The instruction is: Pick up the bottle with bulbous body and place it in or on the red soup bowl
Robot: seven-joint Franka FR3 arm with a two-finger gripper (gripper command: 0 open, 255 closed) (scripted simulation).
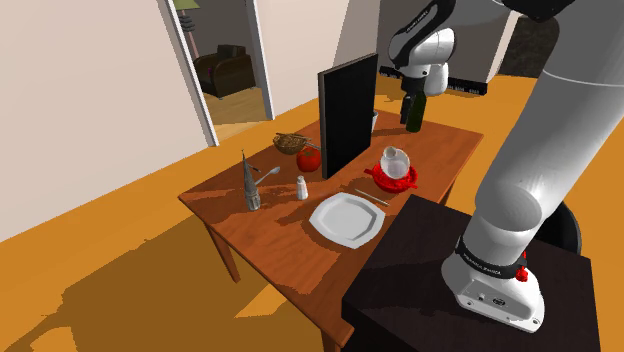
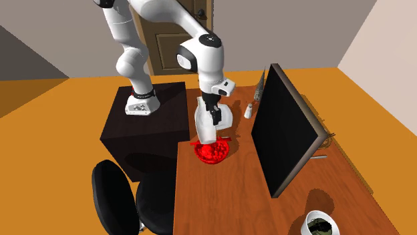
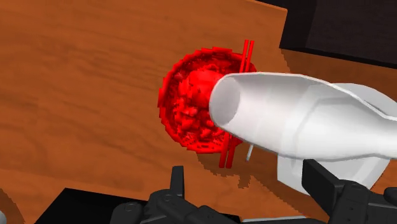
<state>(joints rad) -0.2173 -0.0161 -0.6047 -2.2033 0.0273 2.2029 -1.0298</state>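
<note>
The white bulbous bottle (image 1: pixel 395 160) sits in the red soup bowl (image 1: pixel 381 180) near the table's edge by the stand. In the second exterior view the bottle (image 2: pixel 204 127) leans over the bowl (image 2: pixel 212 151), directly under my black gripper (image 2: pixel 212 119). Seen from the wrist, the bottle (image 3: pixel 299 121) lies across in front of the fingers, its wide end over the bowl (image 3: pixel 191 108). My gripper (image 3: pixel 248 184) is open, with the fingers (image 3: pixel 177 183) standing far apart and not clasping the bottle. In the shoulder view the gripper (image 1: pixel 412 112) hangs above the bowl.
A black monitor (image 1: pixel 347 110) stands upright mid-table beside the bowl. A white plate (image 1: pixel 347 218), a small shaker (image 1: pixel 300 186), a grey cone-shaped bottle (image 1: pixel 249 185), a red fruit (image 1: pixel 308 158) and a basket (image 1: pixel 291 143) share the table. Red chopsticks (image 3: pixel 245 51) lie by the bowl. A black office chair (image 2: pixel 117 197) stands by the stand.
</note>
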